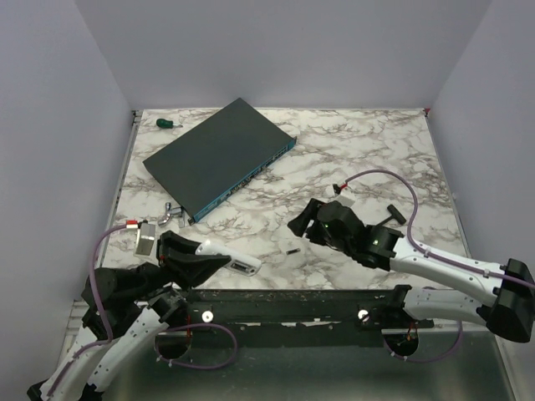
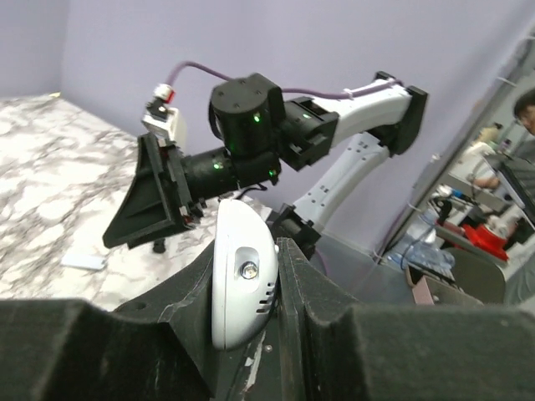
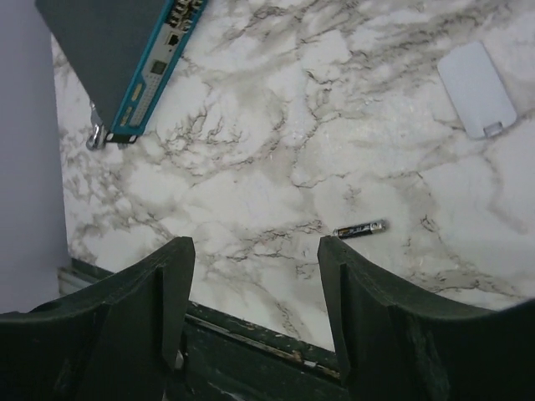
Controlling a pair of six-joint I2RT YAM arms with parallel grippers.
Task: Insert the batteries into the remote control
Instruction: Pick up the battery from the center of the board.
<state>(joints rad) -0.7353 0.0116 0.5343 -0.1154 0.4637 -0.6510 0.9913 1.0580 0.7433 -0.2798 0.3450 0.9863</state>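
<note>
Left end effector (image 1: 213,256) (image 2: 244,317): clamps the remote (image 1: 230,260) (image 2: 242,284) edge-on between narrow fingers (image 2: 305,309), one pressed to each flat side. Holds it off the bench (image 1: 376,150). Shows, in the left wrist view, the white body rising out of the gap between the fingers, its rounded end beyond their tips, with a small round lens and short slots on the visible edge. In the top view, leaves the free end sticking out past the fingertips, toward the right end effector.

Right end effector (image 1: 303,220) (image 3: 255,284): stands wide, with nothing between the fingers (image 3: 159,309). Hangs above the bench, tips pointed toward the left end effector, well apart from the remote.

Battery (image 1: 292,250) (image 3: 359,229): lies flat on the bench, just ahead of one right fingertip and touching neither. Sits between the two end effectors in the top view.

White lid (image 3: 476,88) (image 2: 84,261): lies flat on the bench, farther beyond the battery from the right end effector.

Dark box (image 1: 219,159) (image 3: 109,42): rests well beyond both end effectors.
</note>
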